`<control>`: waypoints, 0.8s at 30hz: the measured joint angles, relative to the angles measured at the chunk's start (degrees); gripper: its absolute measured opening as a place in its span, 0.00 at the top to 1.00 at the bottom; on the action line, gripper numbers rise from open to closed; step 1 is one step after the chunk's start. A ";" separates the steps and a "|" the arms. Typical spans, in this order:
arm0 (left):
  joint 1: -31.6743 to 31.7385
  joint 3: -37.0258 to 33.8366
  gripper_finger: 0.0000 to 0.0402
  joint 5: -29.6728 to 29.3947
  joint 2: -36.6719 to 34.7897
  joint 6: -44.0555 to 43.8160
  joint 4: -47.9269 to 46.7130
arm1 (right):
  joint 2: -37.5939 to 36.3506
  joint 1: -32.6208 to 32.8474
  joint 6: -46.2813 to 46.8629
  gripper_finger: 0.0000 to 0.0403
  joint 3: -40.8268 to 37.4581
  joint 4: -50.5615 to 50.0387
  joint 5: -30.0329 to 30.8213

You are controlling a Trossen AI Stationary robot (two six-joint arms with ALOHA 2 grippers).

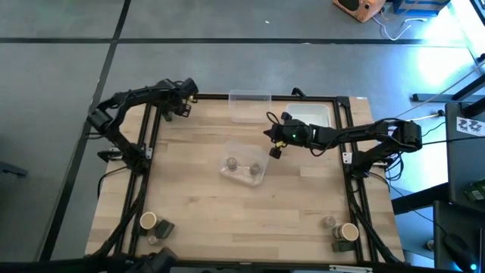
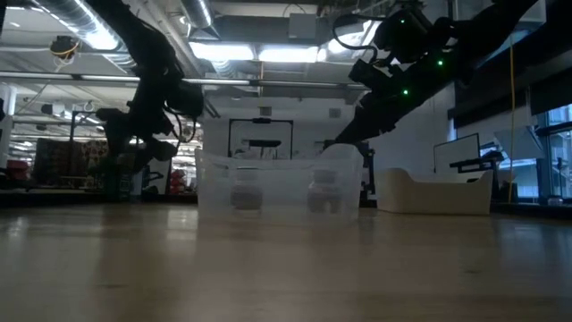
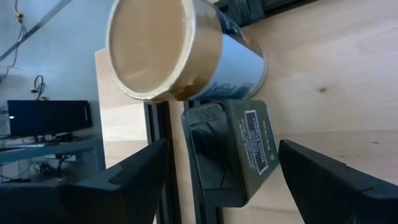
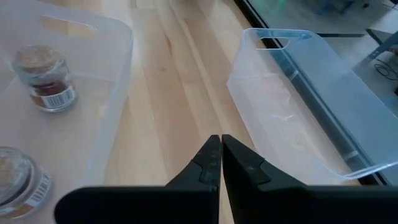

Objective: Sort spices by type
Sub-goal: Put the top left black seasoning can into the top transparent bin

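Right gripper [image 4: 221, 163] closed, empty, beside bin [image 4: 112, 93].

A: What colours are on the table [image 1: 197, 205]?

B: Pale wood with faint grain. The bin [image 4: 74, 124] is clear plastic, and the jar [image 4: 45, 78] inside it has a speckled cork-toned top and reddish-brown contents.

A: And near the corner?

B: A tan-lidded jar [image 3: 180, 56] with a blue-grey label, beside a dark olive tin [image 3: 239, 152].
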 joint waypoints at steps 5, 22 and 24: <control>0.26 0.00 0.28 -0.02 1.30 -0.03 0.78 | 0.00 0.00 0.00 0.96 0.00 -0.08 -0.31; 0.94 0.00 0.42 3.08 4.48 1.69 1.62 | 0.00 0.00 -0.02 0.96 0.00 -0.46 -0.40; 0.83 0.00 0.47 3.40 4.48 2.63 1.64 | 0.00 0.00 -0.02 0.96 0.00 -0.48 -0.40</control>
